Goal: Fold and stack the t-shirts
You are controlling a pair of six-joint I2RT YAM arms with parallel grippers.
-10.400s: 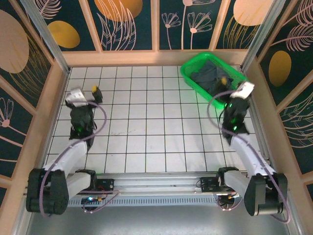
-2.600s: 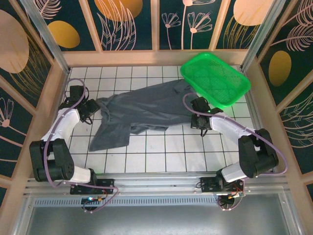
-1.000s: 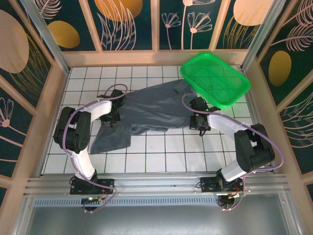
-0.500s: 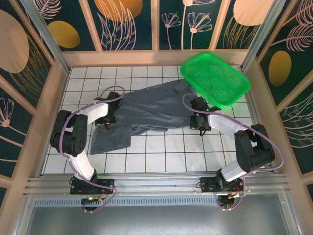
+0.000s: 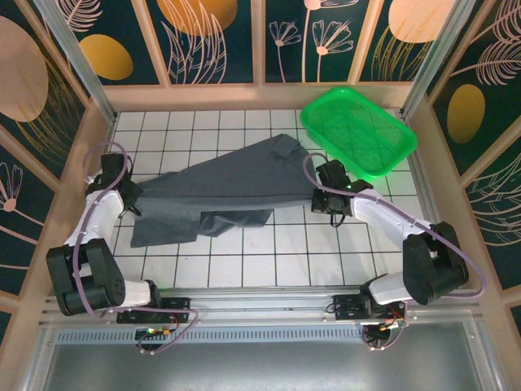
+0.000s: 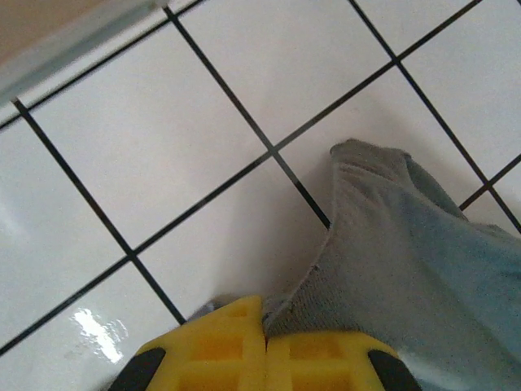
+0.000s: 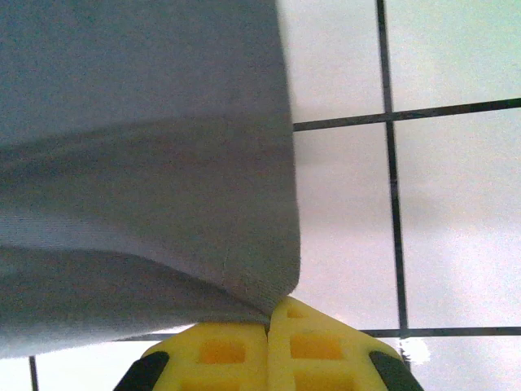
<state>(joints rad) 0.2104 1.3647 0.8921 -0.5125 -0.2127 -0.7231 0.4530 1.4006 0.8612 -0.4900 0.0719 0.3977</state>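
the white tiled table carries one dark slate-grey cotton t-shirt, drawn out across its middle. its long axis runs side to side, from your left arm's end to your right arm's end, and one far corner reaches up just beside the bright green plastic basket at the far right. a loose flap lies doubled along the shirt's near edge. the left gripper sits at the shirt's left end, so the cloth runs away from it toward the centre; the right gripper mirrors that at the other end. in each wrist view the yellow fingertips are pressed together on a pinch of the cloth's edge. neither arm looks nearer the middle, so any spreading or folding probably has to work across that left-right line, both ends moving together.
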